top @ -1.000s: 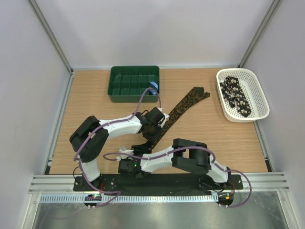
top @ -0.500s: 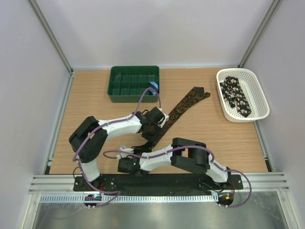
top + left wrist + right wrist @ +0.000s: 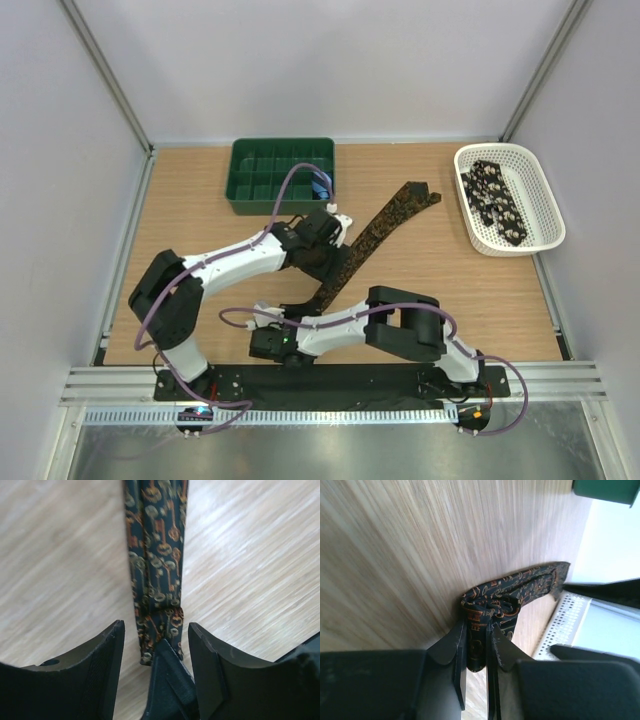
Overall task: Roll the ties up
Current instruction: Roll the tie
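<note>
so the right pincer (image 3: 477, 630) is pinching the near, curled end of the brown tie (image 3: 385, 222) that's lying diagonally across the worktop (image 3: 200, 200), while the left pincer (image 3: 155, 627) has opened and is lifting away from the strip

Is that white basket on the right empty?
No, a dark spotted tie lies inside the white basket.

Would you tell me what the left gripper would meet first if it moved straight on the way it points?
Most likely the brown tie, whose folded end lies ahead of the open left gripper, pinched by the right gripper; the table is beneath. Depth is uncertain.
</note>
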{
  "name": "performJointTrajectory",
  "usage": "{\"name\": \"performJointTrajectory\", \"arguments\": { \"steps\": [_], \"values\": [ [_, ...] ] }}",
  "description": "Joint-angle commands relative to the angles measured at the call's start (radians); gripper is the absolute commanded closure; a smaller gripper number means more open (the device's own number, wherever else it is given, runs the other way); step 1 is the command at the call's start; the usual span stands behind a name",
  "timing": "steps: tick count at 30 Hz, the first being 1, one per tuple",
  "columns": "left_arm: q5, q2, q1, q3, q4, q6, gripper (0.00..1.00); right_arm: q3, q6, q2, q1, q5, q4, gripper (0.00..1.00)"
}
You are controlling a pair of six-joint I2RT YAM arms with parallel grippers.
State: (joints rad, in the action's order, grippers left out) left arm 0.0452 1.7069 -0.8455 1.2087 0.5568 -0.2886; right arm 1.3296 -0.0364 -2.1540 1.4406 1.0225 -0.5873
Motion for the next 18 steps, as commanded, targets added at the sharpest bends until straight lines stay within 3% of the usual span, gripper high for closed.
{"name": "performJointTrajectory", "arguments": {
  "steps": [1,7,14,18],
  "values": [
    [-0.038,-0.081,0.046,0.035,-0.058,-0.023,0.43,-0.027,0.070,0.089,0.011,-0.122,0.024,0.99],
    [-0.103,-0.261,0.164,-0.044,-0.185,-0.096,0.41,-0.055,0.085,0.154,0.007,-0.202,0.058,0.99],
    [-0.293,-0.487,0.220,-0.216,-0.248,-0.182,0.22,-0.156,0.125,0.319,-0.061,-0.491,0.165,0.99],
    [-0.372,-0.608,0.221,-0.323,-0.282,-0.233,0.17,-0.243,0.161,0.429,-0.153,-0.709,0.250,0.99]
  ]
}}
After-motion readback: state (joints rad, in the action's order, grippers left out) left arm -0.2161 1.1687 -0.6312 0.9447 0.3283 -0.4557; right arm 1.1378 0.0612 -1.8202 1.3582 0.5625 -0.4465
